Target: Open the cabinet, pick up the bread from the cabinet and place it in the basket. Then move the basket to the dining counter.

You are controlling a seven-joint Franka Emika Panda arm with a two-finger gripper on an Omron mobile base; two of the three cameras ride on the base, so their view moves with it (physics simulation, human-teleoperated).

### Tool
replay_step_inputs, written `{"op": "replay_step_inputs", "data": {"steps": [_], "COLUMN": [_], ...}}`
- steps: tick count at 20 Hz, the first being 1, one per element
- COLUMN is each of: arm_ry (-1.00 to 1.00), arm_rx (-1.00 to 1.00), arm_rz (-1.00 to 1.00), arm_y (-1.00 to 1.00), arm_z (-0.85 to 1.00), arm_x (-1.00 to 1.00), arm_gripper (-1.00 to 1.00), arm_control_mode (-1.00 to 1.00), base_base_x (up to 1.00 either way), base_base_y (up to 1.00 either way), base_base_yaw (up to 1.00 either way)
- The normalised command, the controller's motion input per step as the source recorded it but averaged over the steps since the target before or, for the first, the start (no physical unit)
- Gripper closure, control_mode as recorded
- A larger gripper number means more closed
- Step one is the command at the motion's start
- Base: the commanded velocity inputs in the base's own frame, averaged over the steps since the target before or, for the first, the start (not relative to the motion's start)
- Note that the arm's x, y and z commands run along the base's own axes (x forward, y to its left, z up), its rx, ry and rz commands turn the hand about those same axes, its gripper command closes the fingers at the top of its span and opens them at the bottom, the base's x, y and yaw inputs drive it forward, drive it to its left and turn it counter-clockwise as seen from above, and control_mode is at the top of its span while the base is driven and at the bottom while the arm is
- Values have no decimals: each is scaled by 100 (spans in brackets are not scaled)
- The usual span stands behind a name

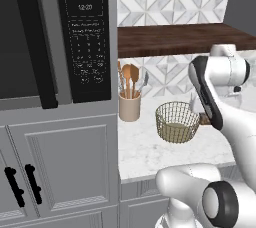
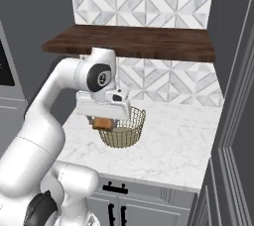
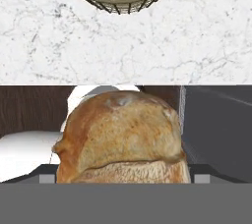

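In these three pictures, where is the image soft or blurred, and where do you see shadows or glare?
Hand view: the bread is close and large, its crust slightly soft. Left base view: microwave keypad text is too blurred to read, and the basket casts only a faint shadow on the worktop. Right base view: even, flat light, no glare; the wall under the wooden shelf looks slightly darker.

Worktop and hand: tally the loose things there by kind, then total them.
Wire basket: 1
Bread, held in the hand: 1
Utensil crock: 1
Utensils in the crock, as far as can be told apart: 4
Total: 7
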Motion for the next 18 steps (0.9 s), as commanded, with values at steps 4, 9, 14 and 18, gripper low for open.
{"op": "replay_step_inputs", "data": {"steps": [4,9,14,18], "arm_ry": [10,7,1,-2], "arm_rx": [0,0,1,4], "arm_rz": [1,0,1,1], "arm_y": [4,1,0,0], "arm_z": [-14,-13,-54,-61], "arm_x": [48,69,55,40], "arm_gripper": [100,100,100,100], "arm_control_mode": [-100,-100,-100,-100], "base_base_x": [0,0,0,0], "base_base_y": [0,0,0,0], "base_base_yaw": [0,0,0,0]}}
